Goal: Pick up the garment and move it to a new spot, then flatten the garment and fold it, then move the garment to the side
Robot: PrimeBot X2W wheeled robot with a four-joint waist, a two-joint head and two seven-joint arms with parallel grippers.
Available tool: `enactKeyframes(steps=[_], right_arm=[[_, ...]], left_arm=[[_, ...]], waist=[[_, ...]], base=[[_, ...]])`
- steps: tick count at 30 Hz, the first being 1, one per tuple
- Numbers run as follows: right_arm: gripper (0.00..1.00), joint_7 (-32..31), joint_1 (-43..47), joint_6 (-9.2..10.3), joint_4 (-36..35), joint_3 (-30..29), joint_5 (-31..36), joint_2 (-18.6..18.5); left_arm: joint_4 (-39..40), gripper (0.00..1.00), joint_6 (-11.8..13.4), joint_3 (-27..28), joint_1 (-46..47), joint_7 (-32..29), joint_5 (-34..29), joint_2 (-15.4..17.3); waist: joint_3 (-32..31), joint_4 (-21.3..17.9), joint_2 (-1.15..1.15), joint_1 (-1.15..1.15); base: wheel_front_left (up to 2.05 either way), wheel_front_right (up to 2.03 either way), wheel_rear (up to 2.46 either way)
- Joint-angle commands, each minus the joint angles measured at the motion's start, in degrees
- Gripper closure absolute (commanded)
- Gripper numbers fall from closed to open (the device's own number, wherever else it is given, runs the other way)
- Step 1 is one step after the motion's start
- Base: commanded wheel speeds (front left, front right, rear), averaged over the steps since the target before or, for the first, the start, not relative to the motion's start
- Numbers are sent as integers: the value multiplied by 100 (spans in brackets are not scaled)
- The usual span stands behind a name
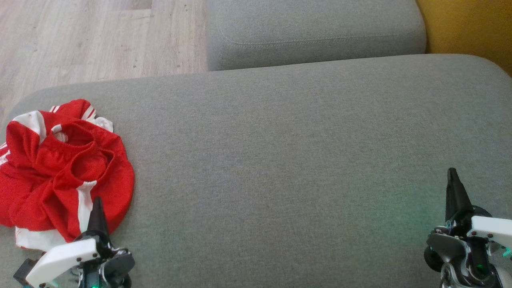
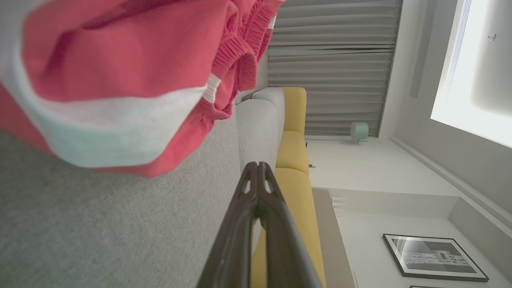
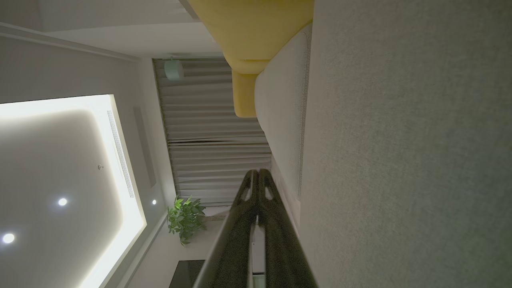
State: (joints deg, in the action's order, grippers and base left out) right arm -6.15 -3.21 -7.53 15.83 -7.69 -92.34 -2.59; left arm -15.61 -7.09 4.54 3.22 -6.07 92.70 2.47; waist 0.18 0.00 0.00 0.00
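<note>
Our head camera looks down on the grey cushion (image 1: 280,160); both wrist cameras, rolled sideways, skim it closely.

The garment (image 1: 60,168) is cut off by the head view's left edge and blurred in the left wrist view.

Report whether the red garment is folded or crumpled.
Crumpled, not folded: the garment lies in a rumpled heap at the left end of the grey cushion, its elastic waistband gaping.

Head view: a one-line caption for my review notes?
Crumpled red-and-white garment lies at the left end of the grey cushion; left tool and right tool shut, holding nothing.
</note>
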Motion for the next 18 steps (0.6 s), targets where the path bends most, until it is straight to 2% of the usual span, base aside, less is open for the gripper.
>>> enactKeyframes(steps=[1, 18], right_arm=[[100, -32, -298, 4, -180, 119, 15, -29], [100, -32, -298, 4, -180, 119, 15, -29]], left_arm=[[158, 100, -40, 195, 296, -40, -51, 41], [158, 100, -40, 195, 296, -40, -51, 41]], waist=[[0, 0, 0, 0], [0, 0, 0, 0]], base=[[0, 0, 0], [0, 0, 0]])
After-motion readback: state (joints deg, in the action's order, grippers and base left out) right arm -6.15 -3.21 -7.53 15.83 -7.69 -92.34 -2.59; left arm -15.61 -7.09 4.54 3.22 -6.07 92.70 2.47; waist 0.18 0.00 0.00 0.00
